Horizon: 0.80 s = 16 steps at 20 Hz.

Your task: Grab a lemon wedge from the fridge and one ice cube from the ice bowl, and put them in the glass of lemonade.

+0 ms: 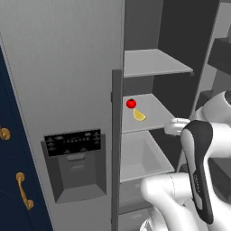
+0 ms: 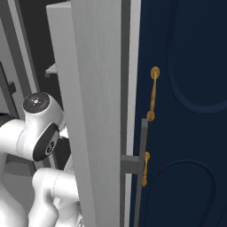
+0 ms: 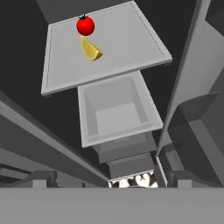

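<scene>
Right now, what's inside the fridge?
On a middle shelf of the fridge lie the lemon wedge and a small tomato. Below, an empty drawer; lower drawers are partly hidden.

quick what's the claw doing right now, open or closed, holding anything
Claw: open, holding nothing; the lemon wedge lies untouched on the fridge shelf.

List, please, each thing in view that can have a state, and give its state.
fridge: right door open, left door with the dispenser shut.
lemon wedge: lying on the middle shelf, beside the tomato, untouched.
tomato: resting on the same shelf, behind the wedge.
drawer: open at the top, nothing seen inside.
end effector: open, holding nothing.
</scene>
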Motion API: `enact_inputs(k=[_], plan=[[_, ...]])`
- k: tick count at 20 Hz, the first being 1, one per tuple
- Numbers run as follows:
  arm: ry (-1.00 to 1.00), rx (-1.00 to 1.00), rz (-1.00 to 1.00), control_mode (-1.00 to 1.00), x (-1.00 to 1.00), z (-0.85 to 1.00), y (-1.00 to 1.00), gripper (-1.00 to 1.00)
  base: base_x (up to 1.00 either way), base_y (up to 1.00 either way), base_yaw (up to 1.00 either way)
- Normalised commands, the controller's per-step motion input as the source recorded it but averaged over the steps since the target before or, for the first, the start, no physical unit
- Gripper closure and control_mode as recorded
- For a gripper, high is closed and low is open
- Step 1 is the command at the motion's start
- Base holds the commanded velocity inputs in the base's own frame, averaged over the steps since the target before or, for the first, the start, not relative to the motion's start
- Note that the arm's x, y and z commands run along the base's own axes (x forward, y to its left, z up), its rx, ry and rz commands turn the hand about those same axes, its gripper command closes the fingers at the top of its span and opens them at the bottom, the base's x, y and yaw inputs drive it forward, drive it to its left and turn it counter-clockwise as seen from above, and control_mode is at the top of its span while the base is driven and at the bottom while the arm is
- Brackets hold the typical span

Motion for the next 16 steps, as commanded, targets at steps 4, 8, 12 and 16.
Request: enact_inputs(k=[4, 8, 12, 16], plan=[[-0.04, 0.00, 0.13, -1.00, 0.53, 0.00, 0.08, -1.00, 0.00, 0.00, 0.00], [-0.03, 0.00, 0.02, -1.00, 0.88, 0.04, 0.21, -1.00, 0.00, 0.00, 0.00], [0.00, 0.00, 0.00, -1.00, 0.90, -0.01, 0.12, -1.00, 0.00, 0.00, 0.00], [0.07, -0.01, 0.00, -1.00, 1.00, -0.42, 0.00, -1.00, 0.00, 0.00, 0.00]])
